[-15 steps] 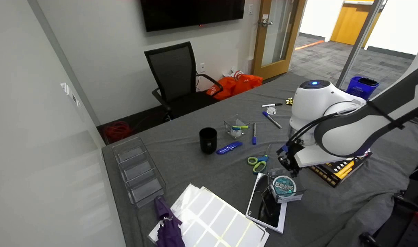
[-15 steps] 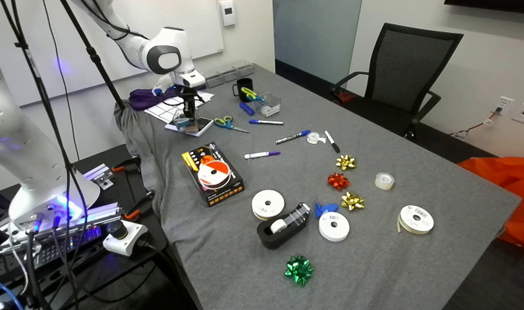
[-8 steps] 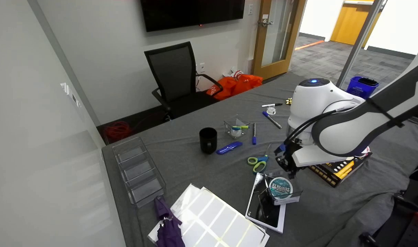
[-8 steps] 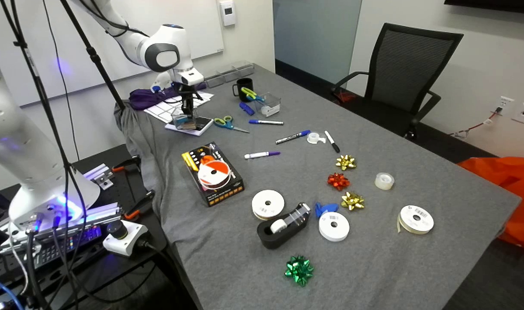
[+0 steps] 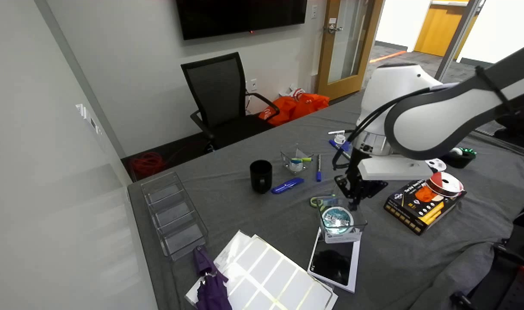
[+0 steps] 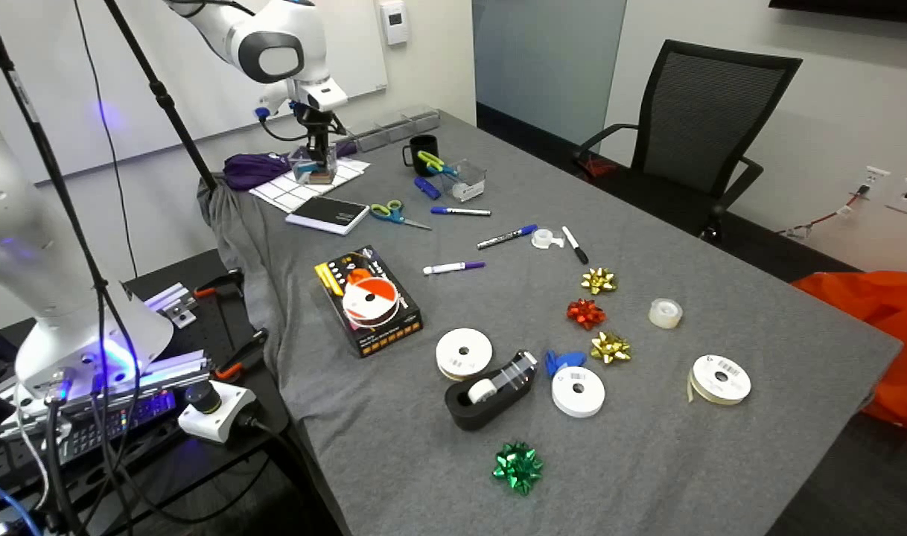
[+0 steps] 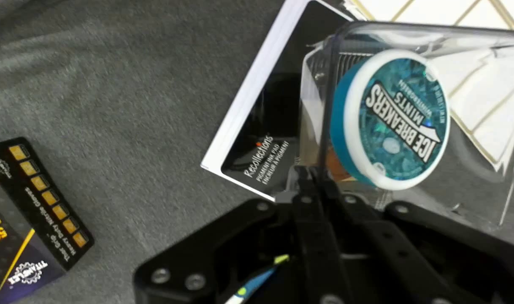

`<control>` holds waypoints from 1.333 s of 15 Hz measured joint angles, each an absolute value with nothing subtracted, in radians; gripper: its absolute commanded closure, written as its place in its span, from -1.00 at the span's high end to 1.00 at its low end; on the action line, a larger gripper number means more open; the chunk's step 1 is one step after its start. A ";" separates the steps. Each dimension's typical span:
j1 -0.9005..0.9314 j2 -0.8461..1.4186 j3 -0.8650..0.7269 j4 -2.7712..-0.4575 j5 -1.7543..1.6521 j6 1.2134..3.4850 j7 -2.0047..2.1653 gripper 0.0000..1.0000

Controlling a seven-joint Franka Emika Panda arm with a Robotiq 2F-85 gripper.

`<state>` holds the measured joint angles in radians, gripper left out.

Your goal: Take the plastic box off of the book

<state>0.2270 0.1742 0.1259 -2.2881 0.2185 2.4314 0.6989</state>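
The plastic box [image 5: 343, 237] is a clear open container holding a teal round mints tin [image 5: 337, 219] and other small items. It hangs in the air above the book, also seen in an exterior view [image 6: 330, 170] and in the wrist view [image 7: 329, 97]. My gripper [image 5: 353, 204] is shut on one wall of the box at its rim, as the fingertips in the wrist view [image 7: 318, 181] show. The book [image 6: 328, 214] lies flat on the table, black-covered with a white edge. In the wrist view the box hides part of the book [image 7: 261, 139].
Green-handled scissors [image 6: 394, 214] lie beside the book. White gridded sheets [image 5: 266, 275] lie against its other side. A black glove box [image 6: 364, 298] with a ribbon spool on it stands nearby. A black mug [image 5: 260, 176] and another clear container [image 6: 468, 182] stand farther off.
My gripper has risen with the plastic box in it. The box was on or just over the book and is now clearly above it. The book has not moved.
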 measured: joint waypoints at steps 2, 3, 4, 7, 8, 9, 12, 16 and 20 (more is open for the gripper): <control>0.224 0.154 0.125 -2.252 0.219 2.426 0.701 -0.98; 0.223 0.148 0.123 -2.233 0.219 2.426 0.703 -0.98; 0.220 0.145 0.120 -2.211 0.218 2.426 0.707 -0.98; 0.213 0.143 0.103 -2.155 0.175 2.418 0.735 -0.98; 0.209 0.143 0.095 -2.137 0.150 2.405 0.737 -0.98; 0.203 0.144 0.089 -2.119 0.131 2.389 0.734 -0.98; 0.193 0.167 0.085 -2.045 0.093 2.329 0.700 -0.98; 0.199 0.267 0.095 -1.913 0.086 2.260 0.636 -0.98; 0.215 0.401 0.098 -1.801 0.065 2.264 0.604 -0.98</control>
